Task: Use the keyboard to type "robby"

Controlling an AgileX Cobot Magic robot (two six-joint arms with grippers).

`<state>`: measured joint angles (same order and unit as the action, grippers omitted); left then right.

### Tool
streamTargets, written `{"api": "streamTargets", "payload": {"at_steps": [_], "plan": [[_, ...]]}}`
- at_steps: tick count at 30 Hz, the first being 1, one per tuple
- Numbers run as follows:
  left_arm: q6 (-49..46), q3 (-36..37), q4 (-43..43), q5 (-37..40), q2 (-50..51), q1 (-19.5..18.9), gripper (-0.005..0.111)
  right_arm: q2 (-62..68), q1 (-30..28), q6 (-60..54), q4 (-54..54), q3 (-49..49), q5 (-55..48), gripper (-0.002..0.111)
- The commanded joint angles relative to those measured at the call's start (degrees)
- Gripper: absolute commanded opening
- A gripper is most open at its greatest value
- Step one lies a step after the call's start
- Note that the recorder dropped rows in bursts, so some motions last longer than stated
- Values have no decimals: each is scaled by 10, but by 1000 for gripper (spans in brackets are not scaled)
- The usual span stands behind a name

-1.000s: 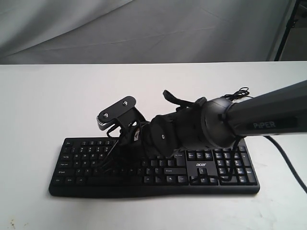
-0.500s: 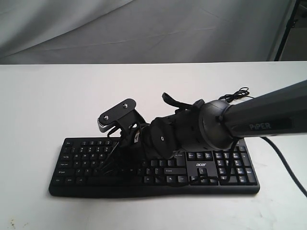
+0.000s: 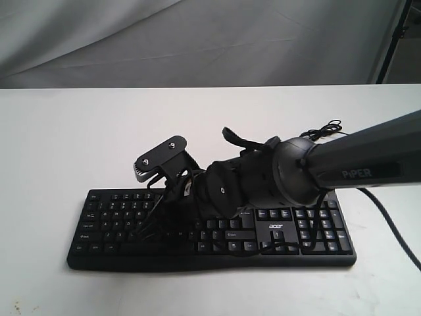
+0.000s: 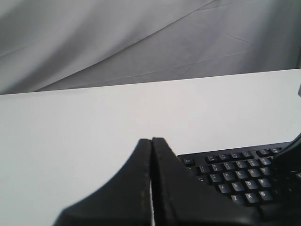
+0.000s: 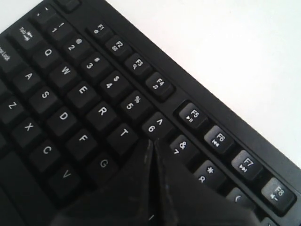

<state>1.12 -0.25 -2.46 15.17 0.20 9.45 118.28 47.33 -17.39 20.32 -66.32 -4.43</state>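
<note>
Our right gripper point(image 5: 151, 144) hangs over the keyboard point(image 5: 84, 94), which lies directly under it on the white table point(image 3: 66, 131). Its fingers are pressed together with nothing between them. The tips come down by the 6 key point(image 5: 154, 126) and the T key point(image 5: 123, 133); we cannot tell whether they touch a key. Our right arm point(image 3: 355, 161) reaches across the number pad side to get there. Our left gripper point(image 4: 151, 141) is likewise closed and empty above bare table, with the keyboard's corner ahead of it and apart from its tips.
</note>
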Motion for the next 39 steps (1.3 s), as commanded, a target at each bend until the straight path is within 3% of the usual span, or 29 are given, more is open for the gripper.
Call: {"api": "streamTargets", "payload": {"at_steps": [1, 25, 31, 39], "plan": [[2, 2, -3, -4, -2, 4, 0, 3, 1, -2, -8, 2, -10, 0], [2, 2, -3, -4, -2, 4, 0, -65, 0, -3, -32, 6, -8, 0], [2, 2, -3, -4, -2, 4, 0, -193, -12, -3, -32, 127, 68, 0], [2, 2, -3, -4, -2, 4, 0, -507, -58, -3, -32, 356, 86, 0]]}}
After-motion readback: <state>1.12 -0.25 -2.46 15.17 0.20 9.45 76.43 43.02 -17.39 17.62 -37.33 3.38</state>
